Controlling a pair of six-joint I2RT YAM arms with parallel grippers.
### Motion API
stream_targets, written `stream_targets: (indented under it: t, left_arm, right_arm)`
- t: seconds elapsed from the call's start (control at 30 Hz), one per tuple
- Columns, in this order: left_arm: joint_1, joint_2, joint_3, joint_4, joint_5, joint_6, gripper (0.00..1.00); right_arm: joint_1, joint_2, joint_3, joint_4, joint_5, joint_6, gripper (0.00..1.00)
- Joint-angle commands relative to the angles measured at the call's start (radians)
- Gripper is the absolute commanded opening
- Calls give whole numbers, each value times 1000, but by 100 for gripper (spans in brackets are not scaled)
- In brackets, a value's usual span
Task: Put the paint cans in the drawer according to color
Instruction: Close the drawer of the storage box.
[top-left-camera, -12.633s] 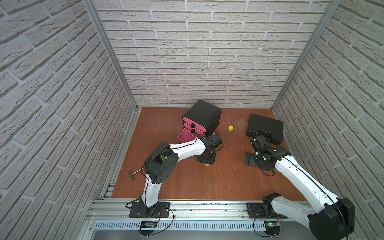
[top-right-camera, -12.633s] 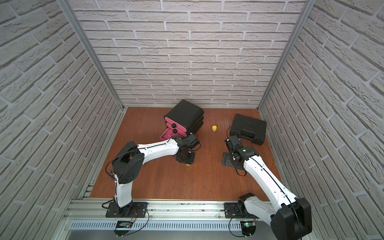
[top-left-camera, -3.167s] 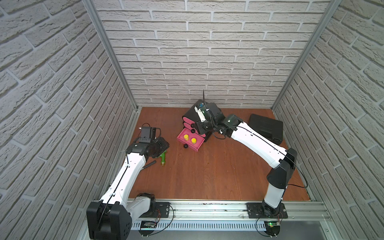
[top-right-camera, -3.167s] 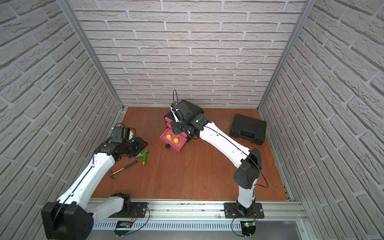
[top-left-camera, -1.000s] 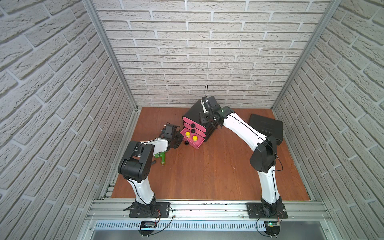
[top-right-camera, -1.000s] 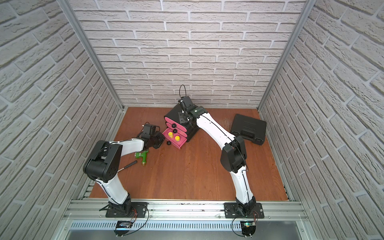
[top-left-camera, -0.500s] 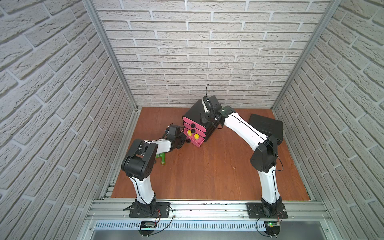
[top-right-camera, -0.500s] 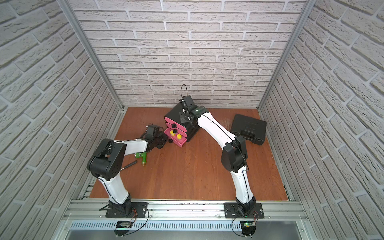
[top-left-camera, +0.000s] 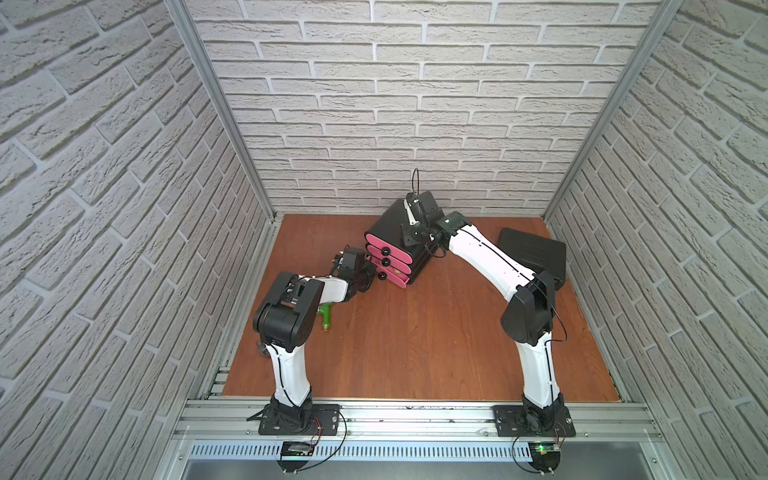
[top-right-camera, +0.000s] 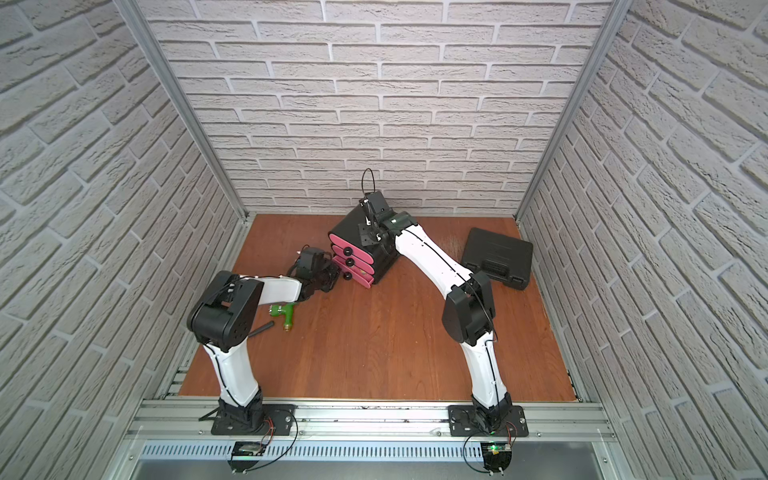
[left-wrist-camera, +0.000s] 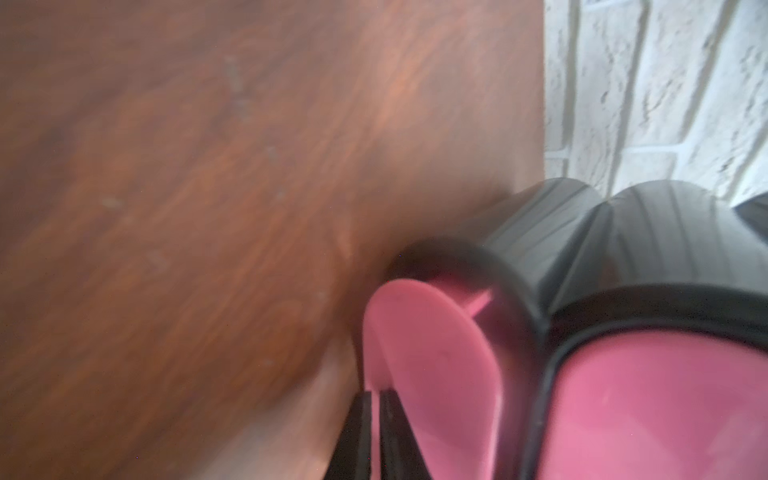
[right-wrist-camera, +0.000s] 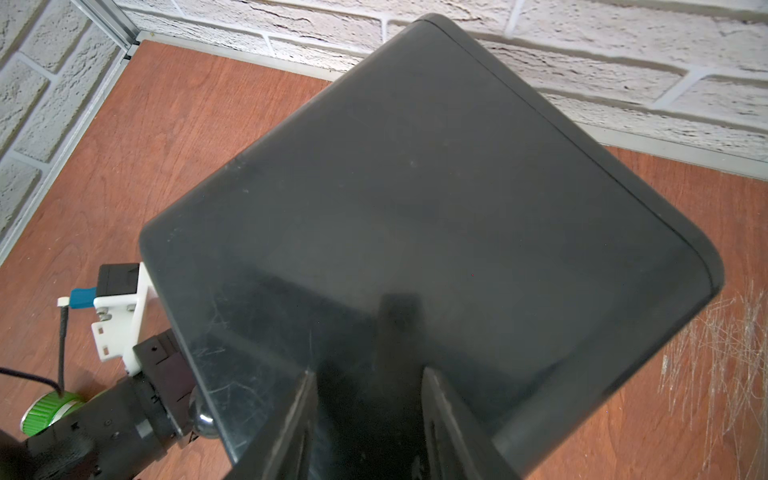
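The drawer cabinet (top-left-camera: 392, 224) (top-right-camera: 351, 224) is black with three pink drawers, standing at the back middle in both top views. Its bottom drawer (top-left-camera: 398, 280) (left-wrist-camera: 432, 374) stands out only a little. A sliver of a yellow paint can (top-left-camera: 397, 272) shows in the gap; the other paint cans are hidden. My left gripper (top-left-camera: 371, 276) (top-right-camera: 335, 274) (left-wrist-camera: 376, 399) is shut and empty, low at the bottom drawer's front beside its black knob (top-left-camera: 380, 276). My right gripper (top-left-camera: 411, 237) (right-wrist-camera: 366, 372) rests on the cabinet's top, jaws apart with nothing between them.
A green T-shaped piece (top-left-camera: 326, 316) (top-right-camera: 286, 313) and a dark tool handle (top-right-camera: 261, 328) lie on the wooden floor by my left arm. A flat black case (top-left-camera: 534, 253) (top-right-camera: 496, 257) lies to the right of the cabinet. Brick walls stand close behind and at both sides.
The bottom drawer has slid in from well open to almost shut, with my left gripper moving toward the cabinet behind it. The yellow cans are now nearly hidden. My right gripper has moved onto the cabinet's top.
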Motion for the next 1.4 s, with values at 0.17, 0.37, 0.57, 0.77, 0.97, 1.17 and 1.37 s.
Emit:
stream_targets:
  t: [0.17, 0.37, 0.57, 0.77, 0.97, 1.17, 1.37]
  left_arm:
    - [-13, 53, 48, 86, -18, -47, 11]
    - [-16, 70, 49, 118, -29, -88, 11]
    - [-26, 82, 49, 148, -38, -140, 11]
    - [-39, 97, 33, 205, -56, -224, 11]
    - [-75, 84, 4, 210, -94, -314, 11]
    - [-84, 99, 3, 253, -96, -330, 11]
    - [-88, 86, -14, 266, -90, -341, 11]
  right_arm:
    - [-16, 42, -66, -168, -36, 18, 46]
    - [-16, 40, -81, -167, -36, 21, 46]
    - [-16, 31, -88, -167, -29, 19, 46]
    - [-17, 29, -95, -167, -30, 28, 46]
    - [-18, 27, -104, -161, -32, 31, 46]
    - [-17, 25, -114, -158, -36, 36, 46]
    - [-16, 17, -135, -153, -36, 38, 46]
